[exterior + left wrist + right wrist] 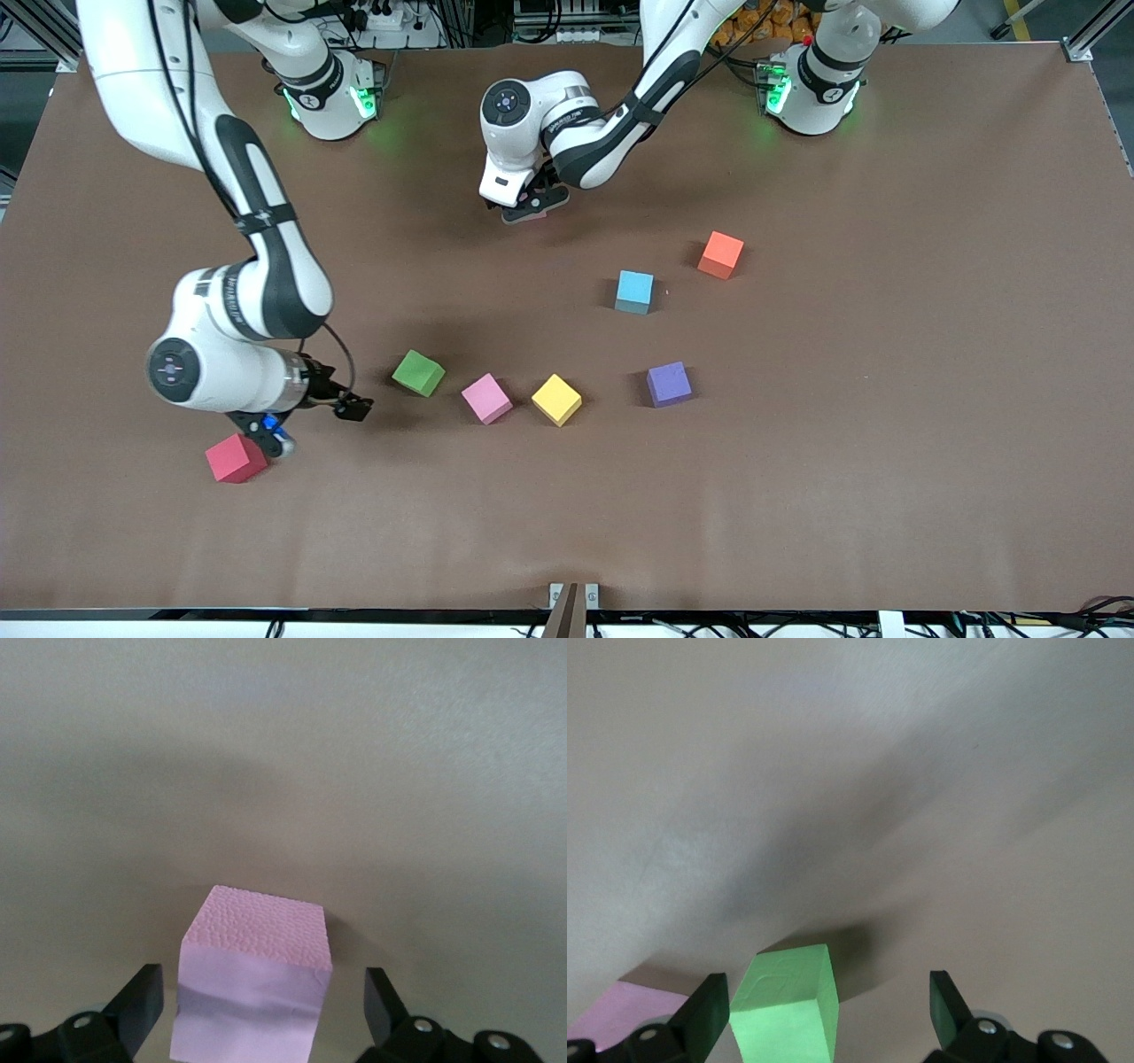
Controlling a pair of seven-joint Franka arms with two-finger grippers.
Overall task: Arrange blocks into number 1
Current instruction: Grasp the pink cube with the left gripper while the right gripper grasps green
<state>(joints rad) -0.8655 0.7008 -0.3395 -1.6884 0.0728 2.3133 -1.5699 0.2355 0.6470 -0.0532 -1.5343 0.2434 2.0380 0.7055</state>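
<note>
On the brown tabletop (pixel 886 425) seven blocks are seen lying apart, with an eighth under the left end effector (pixel 532 206). That end effector is positioned low over the tabletop's middle, toward the robots' bases; in the left wrist view its fingers (pixel 137 1005) are spread wide on either side of a pink block (pixel 252 988), with gaps on both sides, so nothing is clamped. The right end effector (pixel 292 425) is held well above the table toward the right arm's end of the tabletop, just beside the red block (pixel 236 458); in the right wrist view its fingers (pixel 709 1014) are parted, with the green block (pixel 788 1005) between them but not touched. The green block (pixel 418 372), second pink block (pixel 486 398) and yellow block (pixel 556 400) are found in a loose row, with the purple block (pixel 669 384) farther along toward the left arm's end. The blue block (pixel 634 291) and orange block (pixel 720 254) are recorded farther from the front camera than that row.
</note>
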